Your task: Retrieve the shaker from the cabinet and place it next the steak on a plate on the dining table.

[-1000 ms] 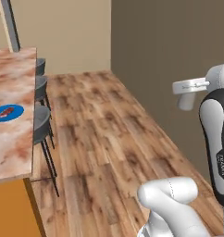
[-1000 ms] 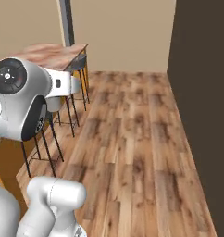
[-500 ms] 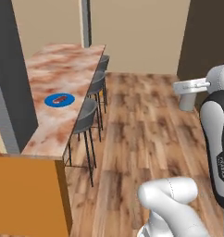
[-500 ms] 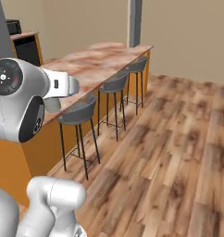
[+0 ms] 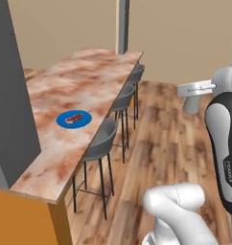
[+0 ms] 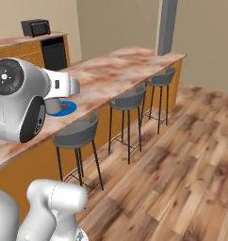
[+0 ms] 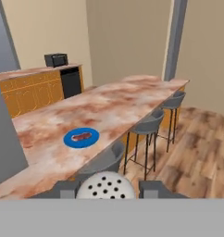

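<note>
— Gripper (image 7: 107, 190) at the bottom centre of the hand view: what was it doing?

— It was clamped on the small grey shaker with the pale perforated metal cap (image 7: 106, 187); the cap's dotted top sat between the two dark finger tips (image 7: 65, 189), one on each side. In the left base view the shaker's body (image 5: 191, 103) hung below the hand at the right edge, over the wooden floor (image 5: 158, 139) and well apart from the table.

— And going left to right?

— In the hand view, the flat round bright blue plate (image 7: 81, 137) lay left of centre on the long reddish-brown and cream marbled dining table (image 7: 118, 104), with the small reddish-brown steak (image 7: 81, 136) on it. Grey stools (image 7: 151, 125) stood along the table's right side.

— How would the shaker handle?

— I judged it light and rigid, but smooth and slightly tapered, so it could slip downward if the squeeze eased. Holding it on the body just under the cap, as it seemed to be held, looked safest; it would need setting down upright on the bare blue rim beside the meat.
</note>
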You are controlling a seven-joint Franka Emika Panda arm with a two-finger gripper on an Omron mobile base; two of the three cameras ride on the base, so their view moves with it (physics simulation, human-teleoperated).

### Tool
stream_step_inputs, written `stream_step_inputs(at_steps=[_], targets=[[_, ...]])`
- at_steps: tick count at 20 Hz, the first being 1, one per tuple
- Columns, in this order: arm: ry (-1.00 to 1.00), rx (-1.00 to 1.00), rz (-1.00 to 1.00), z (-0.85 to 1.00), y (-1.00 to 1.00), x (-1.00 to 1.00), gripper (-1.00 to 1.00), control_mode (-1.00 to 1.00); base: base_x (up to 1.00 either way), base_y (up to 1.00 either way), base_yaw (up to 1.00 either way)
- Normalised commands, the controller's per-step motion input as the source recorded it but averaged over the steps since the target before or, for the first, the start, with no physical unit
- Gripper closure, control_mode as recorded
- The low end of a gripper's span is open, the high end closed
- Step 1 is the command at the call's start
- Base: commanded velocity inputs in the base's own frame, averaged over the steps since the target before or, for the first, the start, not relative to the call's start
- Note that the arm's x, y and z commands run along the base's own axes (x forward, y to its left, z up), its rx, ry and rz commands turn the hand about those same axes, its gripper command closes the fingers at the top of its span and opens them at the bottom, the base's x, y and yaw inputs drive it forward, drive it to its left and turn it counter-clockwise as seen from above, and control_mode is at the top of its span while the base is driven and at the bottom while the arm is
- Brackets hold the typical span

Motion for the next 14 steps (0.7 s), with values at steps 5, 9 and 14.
stream_step_inputs(at_steps=[5, 9, 14], targets=[[0.00, 0.00, 0.00, 0.00, 0.00, 0.00, 1.00, 1.00, 0.99, -0.56, 0.30], [0.00, 0.00, 0.00, 0.00, 0.00, 0.00, 1.00, 1.00, 0.79, -0.31, 0.34], [0.00, 0.00, 0.00, 0.00, 0.00, 0.00, 1.00, 1.00, 0.72, -0.35, 0.36]])
